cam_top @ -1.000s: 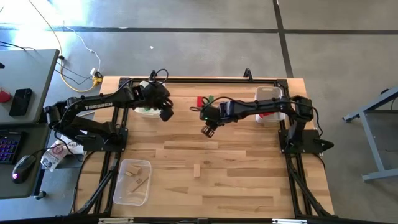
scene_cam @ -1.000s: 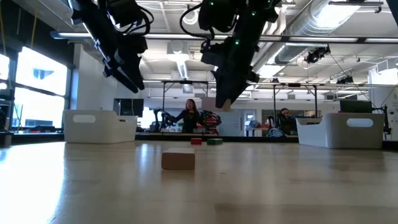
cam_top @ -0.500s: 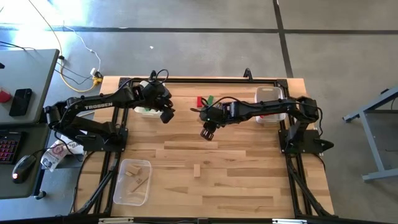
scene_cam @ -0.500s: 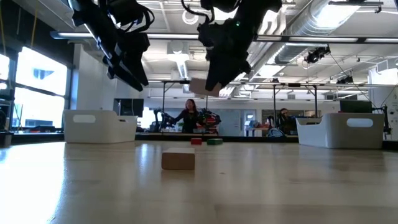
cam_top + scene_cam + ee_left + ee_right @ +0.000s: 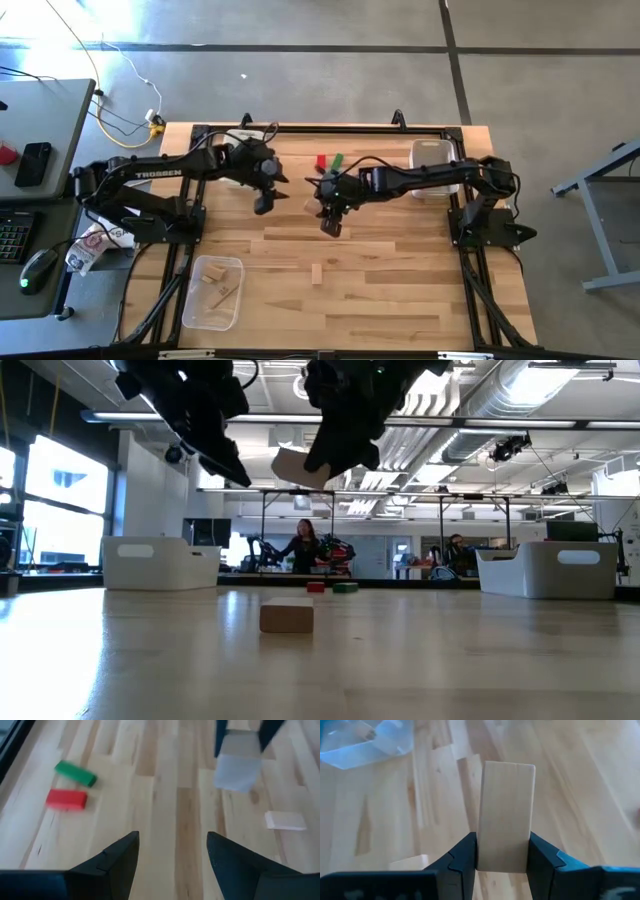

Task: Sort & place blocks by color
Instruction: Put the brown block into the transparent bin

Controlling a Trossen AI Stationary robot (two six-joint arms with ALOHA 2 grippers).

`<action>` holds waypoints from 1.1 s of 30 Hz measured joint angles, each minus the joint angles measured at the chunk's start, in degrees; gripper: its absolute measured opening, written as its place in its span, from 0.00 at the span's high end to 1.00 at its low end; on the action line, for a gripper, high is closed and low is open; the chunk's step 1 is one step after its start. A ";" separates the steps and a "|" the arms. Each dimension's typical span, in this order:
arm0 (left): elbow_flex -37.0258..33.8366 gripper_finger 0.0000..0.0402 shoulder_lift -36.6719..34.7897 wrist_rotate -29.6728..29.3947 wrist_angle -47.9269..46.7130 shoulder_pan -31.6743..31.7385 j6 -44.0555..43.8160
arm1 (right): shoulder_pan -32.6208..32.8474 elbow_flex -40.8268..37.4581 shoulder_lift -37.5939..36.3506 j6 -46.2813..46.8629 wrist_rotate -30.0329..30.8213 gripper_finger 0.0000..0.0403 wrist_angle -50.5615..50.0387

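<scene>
At the table's near-left corner sits a clear bin [image 5: 212, 292] already holding a few plain wood pieces. Farther back, the left gripper [image 5: 264, 203] hovers above the boards with its fingers spread wide and nothing between them. Right of it, near the table's middle, the right gripper [image 5: 331, 226] hangs in the air clamped on a plain wood block [image 5: 505, 815], a flat bar pinched across its narrow sides. A second plain block [image 5: 316, 274] lies loose on the table nearer the front, and a red block [image 5: 321, 161] and green block [image 5: 336, 160] lie just beside each other toward the back edge. Another bin [image 5: 436, 166] stands under the right arm at the back right.

The step in hand looks like carrying the plain bar to its colour bin; the next move probably calls for handing the bar over to the left gripper.

The high view shows the held bar sticking out at the left of the right gripper's fingers; the right wrist view shows it squarely in the grip, and the low view shows it [image 5: 298, 468] well above the table, tilted. The left wrist view alone shows the left fingers [image 5: 109, 862] apart
</scene>
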 joint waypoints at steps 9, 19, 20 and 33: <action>0.00 0.45 0.01 0.87 4.64 -3.84 2.19 | 1.19 0.00 -0.03 -0.90 -2.54 0.72 1.31; 0.00 0.45 0.00 7.05 8.62 -7.19 1.73 | 1.18 0.00 -0.03 -2.40 -2.74 0.72 2.94; 0.00 0.45 0.01 7.04 8.62 -7.41 1.68 | 1.18 0.00 -0.03 -2.40 -2.74 0.72 3.16; 0.00 0.45 0.01 5.74 8.88 -9.93 -0.10 | 1.11 0.00 -0.03 -2.45 -2.78 0.72 9.22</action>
